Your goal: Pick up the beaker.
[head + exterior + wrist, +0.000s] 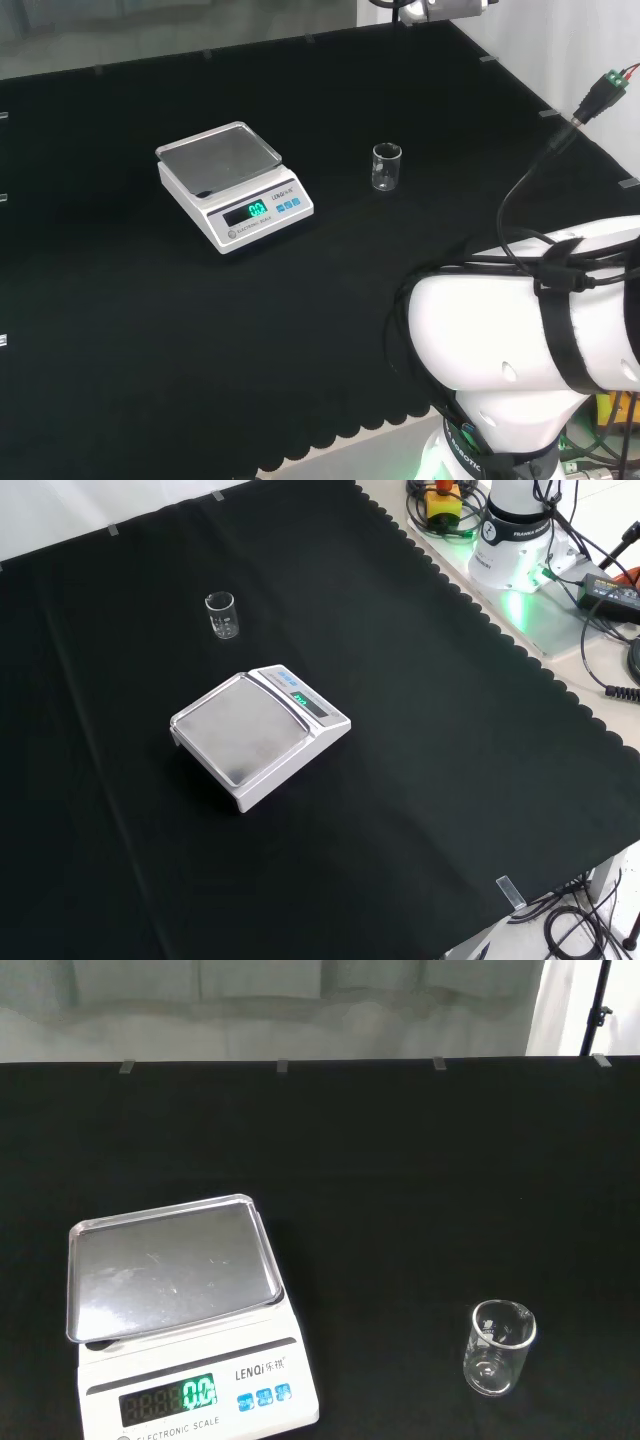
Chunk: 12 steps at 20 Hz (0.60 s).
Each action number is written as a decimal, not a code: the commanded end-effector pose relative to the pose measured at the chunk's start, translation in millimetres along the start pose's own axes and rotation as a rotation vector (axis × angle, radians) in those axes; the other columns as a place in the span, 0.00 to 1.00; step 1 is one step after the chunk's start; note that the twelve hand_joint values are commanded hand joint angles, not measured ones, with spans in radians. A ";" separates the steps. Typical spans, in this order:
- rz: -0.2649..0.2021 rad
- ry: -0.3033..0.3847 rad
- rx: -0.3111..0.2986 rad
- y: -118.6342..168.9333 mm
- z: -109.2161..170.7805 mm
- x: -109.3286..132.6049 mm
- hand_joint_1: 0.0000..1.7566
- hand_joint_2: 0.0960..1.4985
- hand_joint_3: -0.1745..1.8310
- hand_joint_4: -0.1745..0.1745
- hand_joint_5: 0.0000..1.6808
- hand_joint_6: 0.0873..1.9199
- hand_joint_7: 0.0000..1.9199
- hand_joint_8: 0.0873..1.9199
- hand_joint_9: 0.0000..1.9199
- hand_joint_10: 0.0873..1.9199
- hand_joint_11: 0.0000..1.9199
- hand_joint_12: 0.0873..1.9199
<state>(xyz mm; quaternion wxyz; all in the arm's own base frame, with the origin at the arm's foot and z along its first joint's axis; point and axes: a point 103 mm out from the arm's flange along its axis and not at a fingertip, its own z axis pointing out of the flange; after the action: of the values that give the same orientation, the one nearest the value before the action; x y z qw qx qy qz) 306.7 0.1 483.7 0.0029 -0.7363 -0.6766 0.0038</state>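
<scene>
- Head view: the beaker (387, 167) stands upright on the black cloth (120, 330), a bit right of the scale (234, 186) and well apart from it. It looks empty as far as I can tell, but it's clear glass, so hard to be sure. The scale's steel pan has nothing on it and the display is lit, so I'd guess it's parked there ready for weighing. The big white shapes at the right are the arm's links (520, 330), pulled back on the near side, nowhere close to the beaker. Can't tell whether the hand is open or closed from here.
- Front view: same layout from the other side. The beaker (223, 615) sits farther off and slightly left of the scale (260, 735), with bare cloth all round it. That free space seems handy, since fingers could come in from any side without bumping the scale. The arm's base (515, 535) glows green at the far right, off the cloth.
- Wrist view: this camera looks across the bench at both the scale (185, 1320) and the beaker (498, 1348), with the beaker near and right of the scale. My read is the pickup hasn't started; the reach toward the beaker is the step in hand.
</scene>
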 end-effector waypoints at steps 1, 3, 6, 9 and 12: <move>-0.001 -0.004 -0.009 2.3 0.8 -1.4 0.13 0.58 0.22 0.35 0.03 0.00 0.00 0.37 0.03 0.45 0.11 0.78; -0.005 0.000 -0.006 6.7 2.9 -4.2 0.11 0.61 0.23 0.36 0.02 0.00 0.00 0.36 0.03 0.45 0.10 0.78; -0.006 0.003 0.000 15.2 8.7 -10.2 0.11 0.62 0.23 0.36 0.02 0.00 0.00 0.36 0.03 0.45 0.10 0.78; 0.008 -0.003 0.019 29.1 19.0 -18.1 0.11 0.62 0.23 0.35 0.03 0.00 0.00 0.36 0.03 0.45 0.10 0.78; 0.013 0.025 0.044 48.8 33.7 -30.2 0.12 0.62 0.23 0.35 0.04 0.00 0.00 0.34 0.03 0.45 0.10 0.78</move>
<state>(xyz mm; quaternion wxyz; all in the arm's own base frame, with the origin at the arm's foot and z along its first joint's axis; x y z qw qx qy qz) 329.6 -7.9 483.5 0.0027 -0.7348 -0.6783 0.0036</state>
